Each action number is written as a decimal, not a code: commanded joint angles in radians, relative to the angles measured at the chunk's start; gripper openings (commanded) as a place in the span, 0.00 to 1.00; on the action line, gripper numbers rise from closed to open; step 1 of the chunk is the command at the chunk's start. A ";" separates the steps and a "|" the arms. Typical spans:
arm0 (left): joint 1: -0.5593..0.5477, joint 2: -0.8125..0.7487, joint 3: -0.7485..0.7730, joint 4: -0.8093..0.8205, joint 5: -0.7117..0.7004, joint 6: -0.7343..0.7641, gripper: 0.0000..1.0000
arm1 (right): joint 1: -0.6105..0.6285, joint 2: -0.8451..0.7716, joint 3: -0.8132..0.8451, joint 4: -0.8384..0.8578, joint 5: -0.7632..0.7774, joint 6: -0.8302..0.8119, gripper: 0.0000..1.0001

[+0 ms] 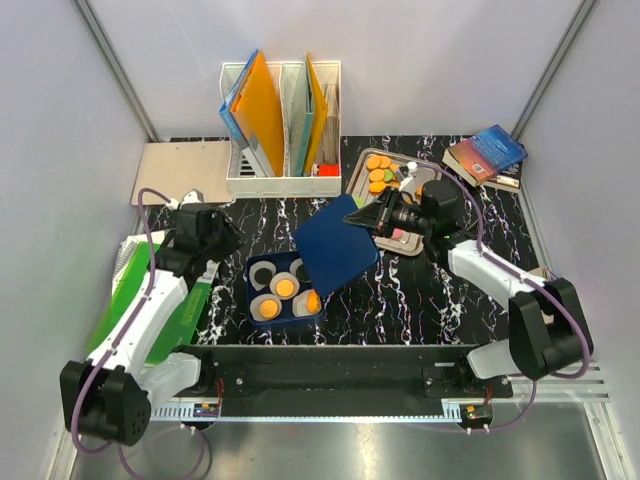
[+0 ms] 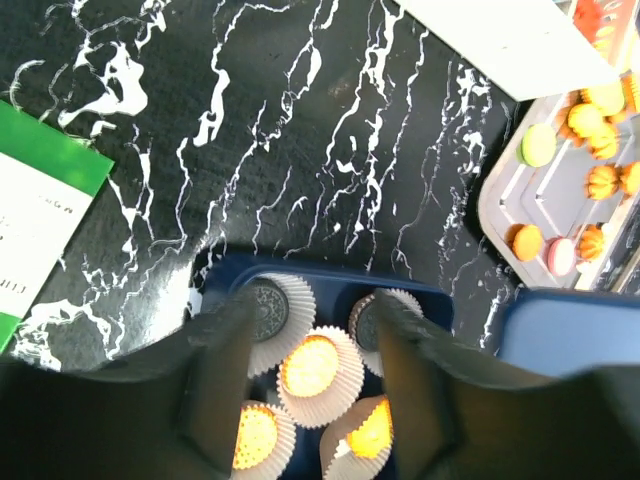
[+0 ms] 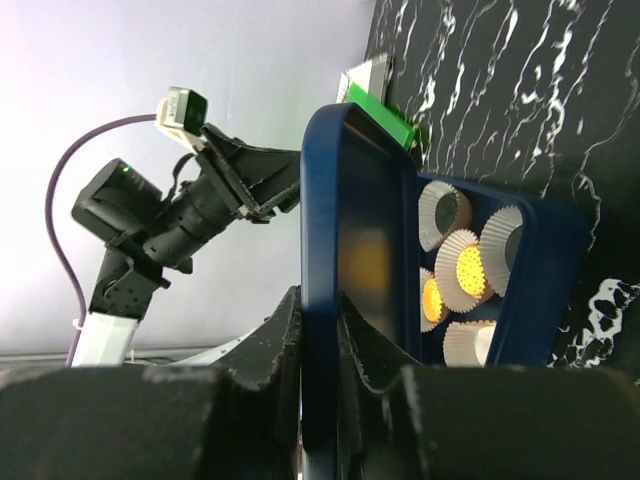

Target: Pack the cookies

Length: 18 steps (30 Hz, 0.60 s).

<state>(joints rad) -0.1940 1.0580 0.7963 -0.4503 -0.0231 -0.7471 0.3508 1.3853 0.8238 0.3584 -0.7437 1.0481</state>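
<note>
A blue box (image 1: 250, 285) holds several white paper cups with orange and black cookies (image 1: 285, 287) in them. My left gripper (image 1: 228, 240) hovers at the box's left side. In the left wrist view its fingers (image 2: 225, 370) stand apart over the cups (image 2: 310, 365), with nothing between them. My right gripper (image 1: 375, 222) is shut on the edge of the blue lid (image 1: 335, 250), holding it tilted over the box's right side. The right wrist view shows the lid (image 3: 320, 200) clamped between the jaws beside the box (image 3: 550, 270). More cookies (image 1: 378, 175) lie on a metal tray (image 1: 352, 170).
A white file organizer (image 1: 283, 130) with folders stands at the back. Books (image 1: 487, 155) lie at the back right and a tan board (image 1: 180, 170) at the back left. A green book (image 1: 150, 300) lies under the left arm.
</note>
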 commanded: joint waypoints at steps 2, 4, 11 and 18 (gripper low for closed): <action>0.005 -0.116 -0.097 0.018 -0.046 -0.029 0.38 | 0.057 0.087 -0.029 0.241 0.032 0.058 0.00; 0.007 -0.138 -0.149 0.013 -0.046 -0.037 0.27 | 0.063 0.128 -0.049 0.332 0.030 0.098 0.00; 0.007 -0.161 -0.278 0.022 -0.020 -0.078 0.13 | 0.066 0.215 -0.104 0.534 0.053 0.179 0.00; 0.007 -0.158 -0.324 0.055 0.014 -0.104 0.08 | 0.068 0.327 -0.164 0.819 0.052 0.335 0.00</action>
<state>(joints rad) -0.1909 0.9134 0.4763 -0.4610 -0.0319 -0.8257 0.4126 1.6718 0.6819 0.9203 -0.6979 1.2720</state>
